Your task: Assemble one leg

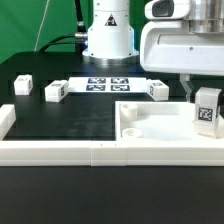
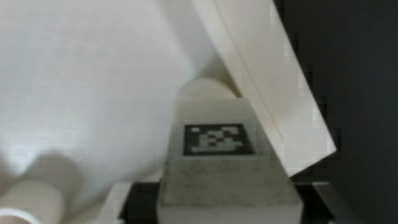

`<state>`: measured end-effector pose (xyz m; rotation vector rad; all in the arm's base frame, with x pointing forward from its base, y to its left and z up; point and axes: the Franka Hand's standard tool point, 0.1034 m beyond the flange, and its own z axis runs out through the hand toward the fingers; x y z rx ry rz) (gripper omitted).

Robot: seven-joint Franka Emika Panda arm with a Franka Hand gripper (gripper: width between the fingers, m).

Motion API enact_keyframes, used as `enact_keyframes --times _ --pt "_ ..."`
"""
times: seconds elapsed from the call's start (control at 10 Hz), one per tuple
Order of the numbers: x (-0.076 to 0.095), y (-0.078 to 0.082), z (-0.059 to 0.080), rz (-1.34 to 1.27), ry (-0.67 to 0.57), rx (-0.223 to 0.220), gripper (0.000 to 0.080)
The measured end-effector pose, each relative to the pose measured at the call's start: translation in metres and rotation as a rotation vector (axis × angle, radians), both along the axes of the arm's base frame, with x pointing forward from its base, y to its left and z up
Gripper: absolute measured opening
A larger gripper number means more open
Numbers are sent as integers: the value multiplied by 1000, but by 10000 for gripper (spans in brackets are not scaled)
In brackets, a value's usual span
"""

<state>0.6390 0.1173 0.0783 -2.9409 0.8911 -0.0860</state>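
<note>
Exterior view shows the end effector (image 1: 204, 95) hanging at that view's right, clenched on the leg (image 1: 207, 110), a small white block whose black-and-white marker tag faces the camera. The block is gripped by its upper part and stands upright, and its lower end reaches down into the large white tray-like part (image 1: 165, 125), close to the near corner at the exterior view's right. Whether the lower end actually touches the tray floor cannot be told from this angle. The tray-like part lies on the black desk (image 1: 70, 120) with its raised rim up, and a round hole shows near its corner at the exterior view's left. Three loose legs rest on the desk behind it. Two (image 1: 22, 85) (image 1: 55, 92) are toward the exterior view's left, and one (image 1: 157, 89) is just beside the marker board (image 1: 108, 84), which lies flat in front of the robot base (image 1: 107, 35). A long white border strip (image 1: 60, 152) runs along the near side of the tray-like part. In the wrist view the held leg (image 2: 217, 150) fills the lower middle with its tag turned to the lens. Dark fingers (image 2: 306, 200) press it from both sides. Its far end points at the spot where the tray's pale floor (image 2: 89, 90) meets the slanted rim (image 2: 267, 90).
</note>
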Motion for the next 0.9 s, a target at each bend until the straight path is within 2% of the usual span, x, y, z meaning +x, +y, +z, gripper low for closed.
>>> enact_keyframes --times 0.2,0.4,0.6,0.8,0.9 --pt "-2 -1 -1 -345 9 44 292" --pt "-3 2 -2 -638 28 65 292" --pt "-3 0 -2 -780 49 101 292" --pt "-2 0 -1 -813 65 104 292" --pt "-3 0 -1 -807 65 104 408"
